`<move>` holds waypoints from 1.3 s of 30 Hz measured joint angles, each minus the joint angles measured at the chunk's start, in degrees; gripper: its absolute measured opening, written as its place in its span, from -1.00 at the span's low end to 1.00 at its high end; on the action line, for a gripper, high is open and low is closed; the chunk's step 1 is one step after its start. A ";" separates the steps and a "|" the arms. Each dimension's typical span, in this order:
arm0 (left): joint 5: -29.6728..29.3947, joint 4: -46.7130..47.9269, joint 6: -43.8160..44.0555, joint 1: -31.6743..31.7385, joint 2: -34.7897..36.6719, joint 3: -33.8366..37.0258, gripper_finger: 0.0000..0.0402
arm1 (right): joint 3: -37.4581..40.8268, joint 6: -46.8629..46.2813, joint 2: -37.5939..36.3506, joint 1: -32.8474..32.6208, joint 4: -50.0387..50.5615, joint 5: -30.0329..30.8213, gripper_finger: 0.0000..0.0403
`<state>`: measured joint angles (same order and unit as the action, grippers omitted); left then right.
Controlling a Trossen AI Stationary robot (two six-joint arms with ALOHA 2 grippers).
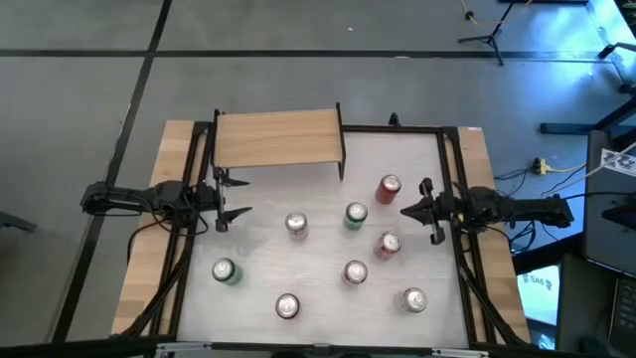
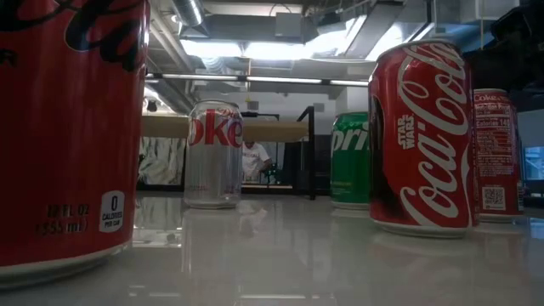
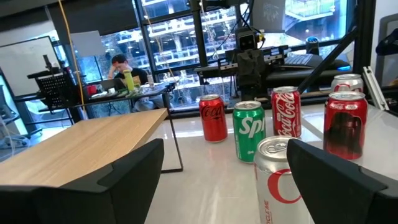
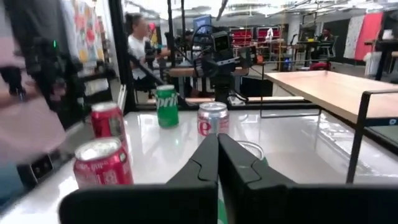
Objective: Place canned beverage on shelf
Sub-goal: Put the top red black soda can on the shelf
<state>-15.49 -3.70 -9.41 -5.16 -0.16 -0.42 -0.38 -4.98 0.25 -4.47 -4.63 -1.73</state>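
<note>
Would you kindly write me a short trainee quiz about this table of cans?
1. True or false: the light-wood shelf on thin black legs already carries a can.
2. How many drink cans stand on the white tabletop? A) six B) eight C) ten
3. Fill in: the left tool is open, while the right tool is ____.
Key: 1 false; 2 B; 3 shut.
</note>
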 joint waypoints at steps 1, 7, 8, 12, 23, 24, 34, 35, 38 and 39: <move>0.01 0.00 0.01 0.00 -0.01 0.01 0.64 | 0.00 -2.31 0.00 -0.02 -0.77 1.13 -1.00; 0.16 0.00 2.43 0.00 0.01 0.01 0.64 | 0.00 -13.82 0.00 -0.02 -6.44 6.72 -0.76; 0.17 0.00 3.26 0.00 -0.01 0.00 0.64 | 0.00 -14.29 0.00 -0.02 -7.78 6.70 -0.68; 0.20 0.00 5.87 0.00 0.01 0.01 0.64 | 0.00 -14.64 0.00 -0.02 -13.80 6.68 -0.32; 0.17 0.00 6.25 -0.01 0.00 0.01 0.64 | -5.45 -13.94 0.09 -0.02 -17.58 2.13 0.42; 0.17 0.00 6.25 0.01 -0.01 -0.01 0.64 | -6.01 -13.77 0.30 -0.02 -17.56 2.12 0.44; 0.16 0.02 6.25 -0.01 0.01 0.00 0.64 | -19.65 -2.58 10.61 -0.02 -9.75 2.16 0.44; 0.15 0.02 6.25 0.00 0.01 0.00 0.64 | -22.10 -0.93 12.18 0.00 -5.86 2.47 0.44; 0.15 0.02 6.25 0.01 0.00 0.01 0.64 | -30.21 2.31 17.53 -0.02 7.26 6.84 0.44; 0.15 0.02 6.25 -0.01 0.01 0.01 0.64 | -32.80 2.39 19.27 0.00 11.64 9.18 0.44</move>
<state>-15.33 -3.68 -3.16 -5.17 -0.14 -0.41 -33.18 -2.59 19.52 -4.47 7.01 7.45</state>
